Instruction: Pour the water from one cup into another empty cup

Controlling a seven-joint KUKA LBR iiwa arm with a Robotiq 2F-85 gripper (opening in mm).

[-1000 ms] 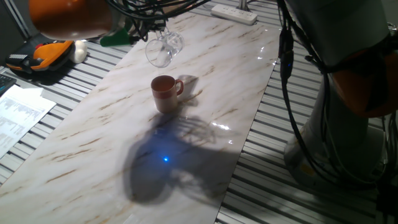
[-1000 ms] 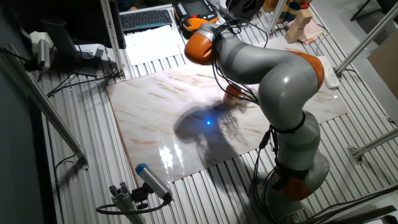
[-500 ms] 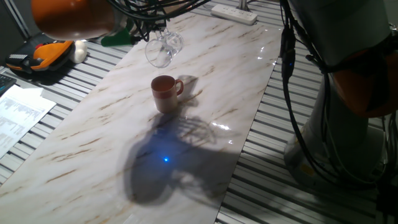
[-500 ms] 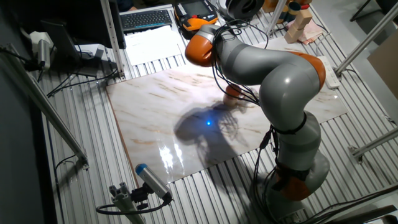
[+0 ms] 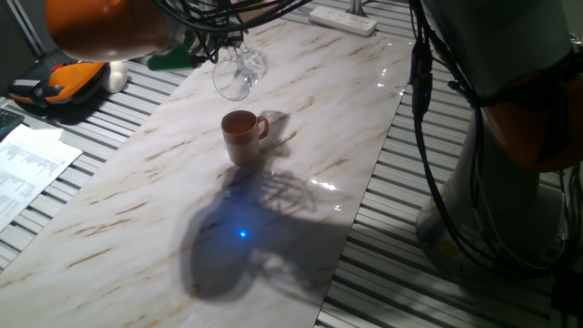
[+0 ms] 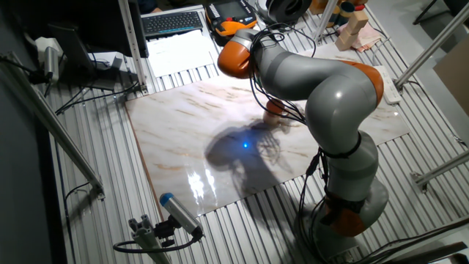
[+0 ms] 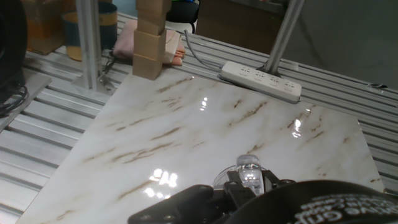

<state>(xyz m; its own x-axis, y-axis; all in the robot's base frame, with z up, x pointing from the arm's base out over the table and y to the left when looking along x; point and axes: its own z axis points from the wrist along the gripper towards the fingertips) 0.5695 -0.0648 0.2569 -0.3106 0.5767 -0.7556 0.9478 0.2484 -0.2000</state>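
The glass mug [image 5: 239,73] hangs tilted in the air above the marble table [image 5: 164,182], just beyond and above the brown mug [image 5: 241,137]. My gripper [image 5: 226,51] is shut on it from above, half hidden among black cables. The brown mug stands upright on the table with its handle to the right, and its inside looks brown. Water cannot be made out in the glass. In the hand view the glass mug [image 7: 247,172] shows at the bottom edge between dark gripper parts. In the other fixed view cables cross the brown mug [image 6: 275,108], but most of it shows.
A white power strip [image 7: 261,81] lies at the table's far edge, and stacked wooden blocks [image 7: 151,37] stand near its corner. An orange and black device [image 5: 59,82] and papers [image 5: 23,169] lie off the table's left side. The robot base [image 5: 510,137] stands to the right.
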